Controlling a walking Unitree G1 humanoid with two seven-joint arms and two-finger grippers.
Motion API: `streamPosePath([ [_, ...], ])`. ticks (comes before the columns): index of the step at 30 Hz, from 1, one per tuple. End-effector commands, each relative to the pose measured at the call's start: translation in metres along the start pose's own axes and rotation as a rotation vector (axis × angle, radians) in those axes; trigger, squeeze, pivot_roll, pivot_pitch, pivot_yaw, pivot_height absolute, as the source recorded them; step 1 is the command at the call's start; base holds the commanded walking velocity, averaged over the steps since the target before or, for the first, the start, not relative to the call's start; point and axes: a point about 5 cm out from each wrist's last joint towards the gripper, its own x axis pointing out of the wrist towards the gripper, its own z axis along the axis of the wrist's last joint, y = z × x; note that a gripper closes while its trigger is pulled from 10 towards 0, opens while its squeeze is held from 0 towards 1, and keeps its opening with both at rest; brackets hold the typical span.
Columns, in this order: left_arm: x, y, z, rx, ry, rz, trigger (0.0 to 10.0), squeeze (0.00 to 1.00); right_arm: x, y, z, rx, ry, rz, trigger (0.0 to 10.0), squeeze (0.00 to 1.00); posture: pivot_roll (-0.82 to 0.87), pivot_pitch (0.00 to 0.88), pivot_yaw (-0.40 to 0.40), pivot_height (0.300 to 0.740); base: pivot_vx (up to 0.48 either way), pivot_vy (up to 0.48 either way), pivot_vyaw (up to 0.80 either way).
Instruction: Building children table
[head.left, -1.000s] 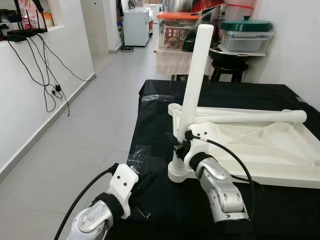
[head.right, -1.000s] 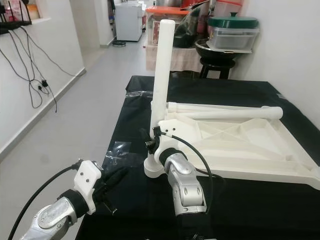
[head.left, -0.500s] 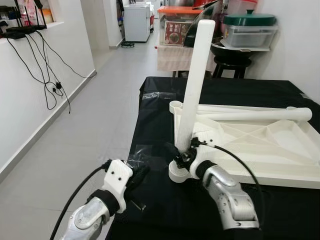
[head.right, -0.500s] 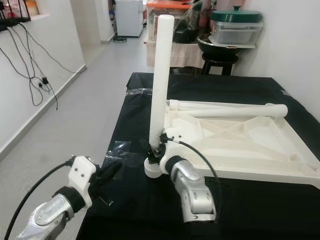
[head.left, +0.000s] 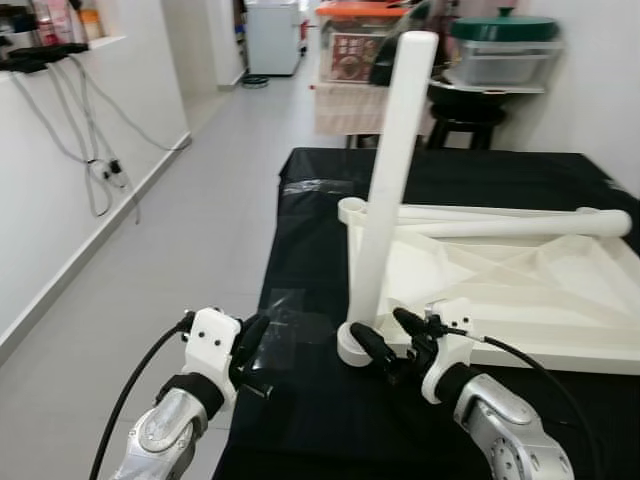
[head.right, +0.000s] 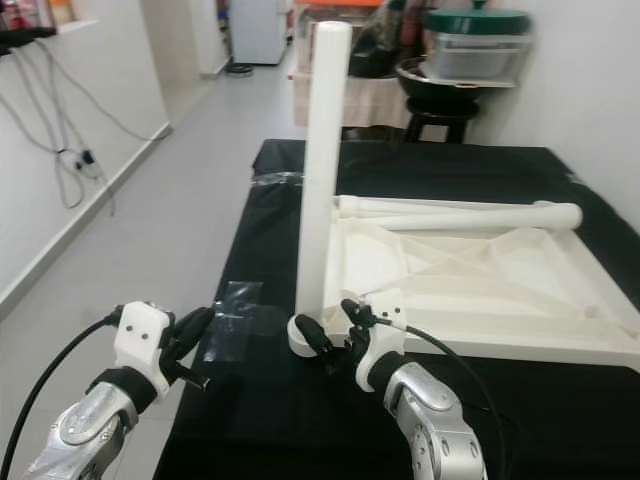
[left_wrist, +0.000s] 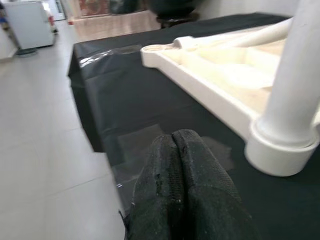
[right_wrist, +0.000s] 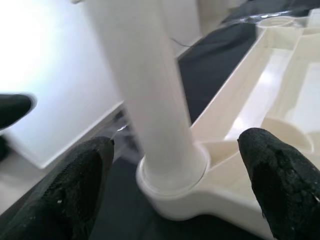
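On table, 12 o'clock of right gripper (head.left: 392, 338): upright table leg (head.left: 388, 180), socketed in tabletop (head.left: 520, 290).
Right gripper: fingers spread, empty.
Left gripper (left_wrist: 176, 145): pinched shut, empty.
Handling: likely light, stiff, smooth plastic; grip leg low.

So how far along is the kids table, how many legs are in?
One leg looks in: the upright leg stands in the near-left corner socket of the upside-down tabletop. In hand, nothing: the right gripper sits open by that leg's base, and the left gripper is shut, empty, off the black table's edge. Left: a second leg lies across the far edge, and other corners look empty.
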Motion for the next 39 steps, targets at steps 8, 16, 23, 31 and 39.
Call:
streamPosePath([
  [8,-0.005,0.007,-0.005,0.022,0.022,0.054,10.0,0.00,-0.030,0.004,0.003,-0.023,0.029,0.142,10.0,0.00,-0.04,0.006,-0.005,0.740,0.000,0.000,0.00],
  [16,-0.007,0.006,-0.009,0.017,0.041,0.067,10.0,0.00,-0.030,0.017,-0.007,-0.051,0.074,0.217,10.0,0.00,-0.03,0.000,-0.011,0.740,0.000,0.477,0.00],
  [23,-0.007,0.006,-0.010,0.015,0.045,0.061,10.0,0.00,-0.033,0.020,-0.007,-0.060,0.078,0.255,10.0,0.00,-0.04,0.000,-0.011,0.740,0.000,0.476,0.00],
  [31,-0.006,0.004,-0.010,0.019,0.048,0.052,10.0,0.00,-0.031,0.023,-0.007,-0.093,0.075,0.273,10.0,0.00,-0.03,0.000,-0.010,0.740,0.000,0.476,0.00],
  [39,0.000,0.005,-0.003,-0.054,0.034,0.069,10.0,0.00,0.000,0.013,0.009,-0.216,-0.032,0.050,10.0,0.00,-0.03,0.000,-0.012,0.740,0.000,0.238,0.00],
])
